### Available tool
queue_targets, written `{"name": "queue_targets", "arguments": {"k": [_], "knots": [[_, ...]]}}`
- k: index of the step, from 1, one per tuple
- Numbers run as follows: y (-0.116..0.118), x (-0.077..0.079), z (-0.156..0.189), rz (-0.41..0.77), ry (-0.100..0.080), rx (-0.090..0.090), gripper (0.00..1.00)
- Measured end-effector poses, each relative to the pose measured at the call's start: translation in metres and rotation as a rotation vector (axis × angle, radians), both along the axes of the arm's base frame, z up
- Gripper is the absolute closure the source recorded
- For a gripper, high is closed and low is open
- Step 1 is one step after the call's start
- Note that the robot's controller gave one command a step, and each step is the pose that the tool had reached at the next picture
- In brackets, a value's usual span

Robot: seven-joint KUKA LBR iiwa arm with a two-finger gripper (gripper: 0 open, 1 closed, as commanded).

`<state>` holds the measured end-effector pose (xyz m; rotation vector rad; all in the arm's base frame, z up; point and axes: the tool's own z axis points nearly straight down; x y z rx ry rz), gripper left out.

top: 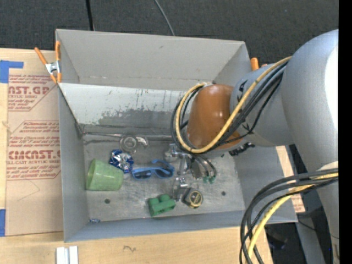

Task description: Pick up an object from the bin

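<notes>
Blue plastic toy spectacles point(151, 172) lie flat at mid-floor of the grey metal bin point(137, 100), their right end just beside the gripper point(184, 175), which hangs low over the floor; whether it is spread or closed cannot be told. A small round dark-and-gold object point(193, 198) and a green plastic block point(161, 204) lie near, toward the front wall; a pale green plastic cup point(103, 176) lies on its side at left. The loose scatter probably leaves room for descent. The arm point(308, 92) enters from the right, wrist with orange cover point(209, 117) pointed downward
</notes>
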<state>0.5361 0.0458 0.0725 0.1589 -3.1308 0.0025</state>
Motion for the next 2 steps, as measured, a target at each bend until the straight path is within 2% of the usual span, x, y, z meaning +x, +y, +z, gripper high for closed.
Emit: {"name": "queue_targets", "arguments": {"k": [1, 2], "knots": [[0.001, 0.001, 0.002, 0.001, -0.001, 0.002, 1.0], [0.006, -0.039, 0.209, 0.046, -0.017, 0.003, 1.0]]}}
